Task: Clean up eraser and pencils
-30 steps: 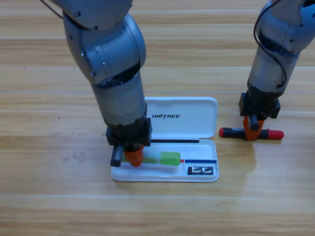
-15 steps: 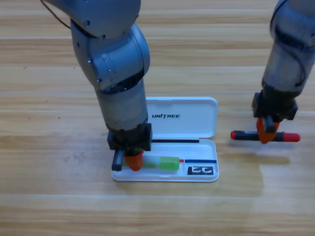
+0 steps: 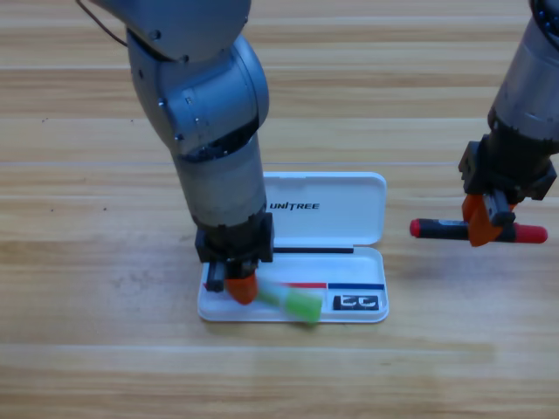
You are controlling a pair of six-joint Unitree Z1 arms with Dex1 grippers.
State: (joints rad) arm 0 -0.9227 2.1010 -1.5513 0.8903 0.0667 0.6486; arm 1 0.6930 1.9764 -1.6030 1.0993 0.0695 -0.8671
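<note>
The white case (image 3: pixel 345 225) lies open at the table's middle, lid folded back. In the right end of its tray sits the black eraser (image 3: pixel 355 303). The pale green pencil (image 3: pixel 293 301) lies slanted and blurred across the tray, its bright green end over the front rim. Its left end goes in under my left gripper (image 3: pixel 241 288), which points down at the tray's left end and is opening to let it go. To the right of the case, my right gripper (image 3: pixel 486 229) is shut on the middle of the black pencil with red ends (image 3: pixel 441 230), holding it level above the table.
The left arm's thick grey body stands over the case's left side and hides that corner of the lid. Bare wooden table (image 3: pixel 105 349) runs along the front and to the left.
The right gripper has carried the black pencil rightward and up off the table. The green pencil, which lay straight in the tray, has swung so its green end points toward the front.
</note>
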